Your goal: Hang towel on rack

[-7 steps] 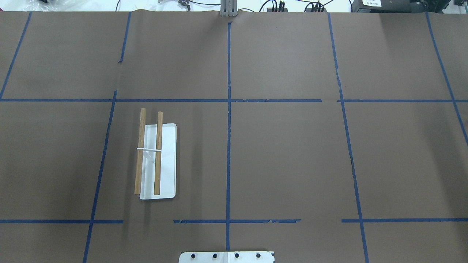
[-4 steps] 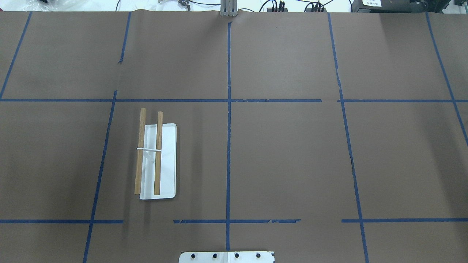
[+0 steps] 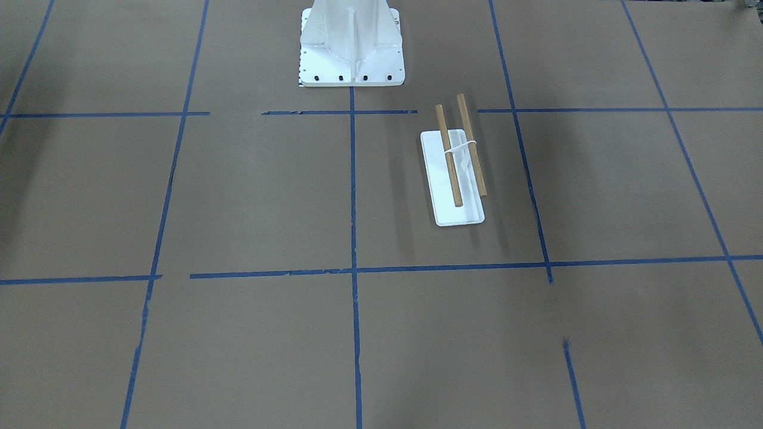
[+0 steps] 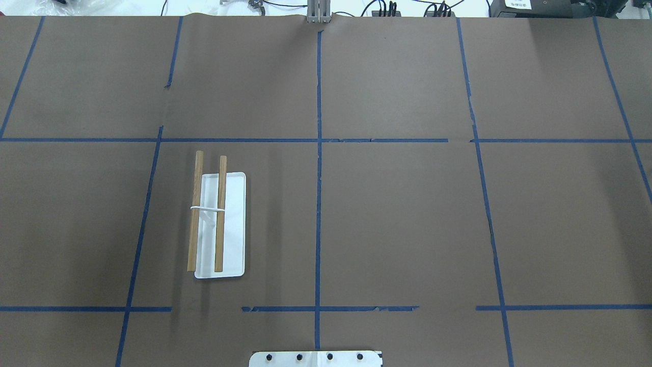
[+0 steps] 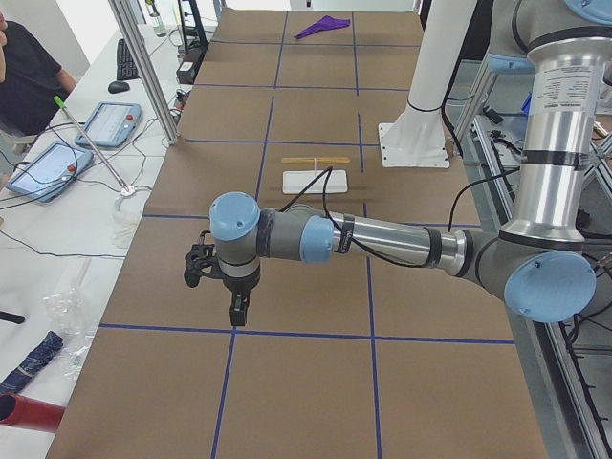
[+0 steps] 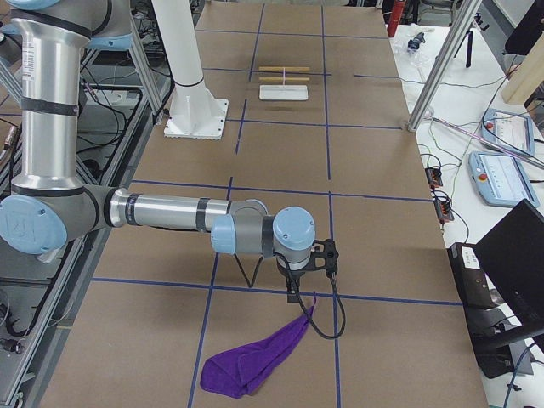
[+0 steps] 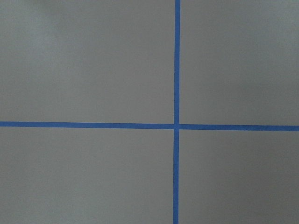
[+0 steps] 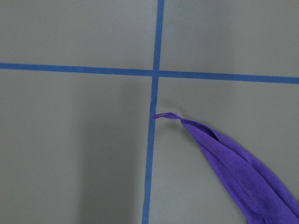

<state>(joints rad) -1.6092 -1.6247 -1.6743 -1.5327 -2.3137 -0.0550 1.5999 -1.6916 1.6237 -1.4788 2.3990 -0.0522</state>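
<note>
The towel [image 6: 255,361] lies bunched on the table [image 6: 382,212] at the robot's right end, well apart from the rack [image 4: 220,224], whose dowels [image 4: 221,214] carry nothing. The right pincer [image 6: 293,297] hangs over the towel's thin corner tip [image 8: 164,115], and the left pincer [image 5: 236,311] hangs at the other end; only side views show them, so I cannot tell whether either is apart or together. For a sound pick-up, the right pincer should probably bite the thicker cloth just behind the tip, not the very end.

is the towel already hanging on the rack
No, the rack stands bare while the towel lies far from it.
</note>
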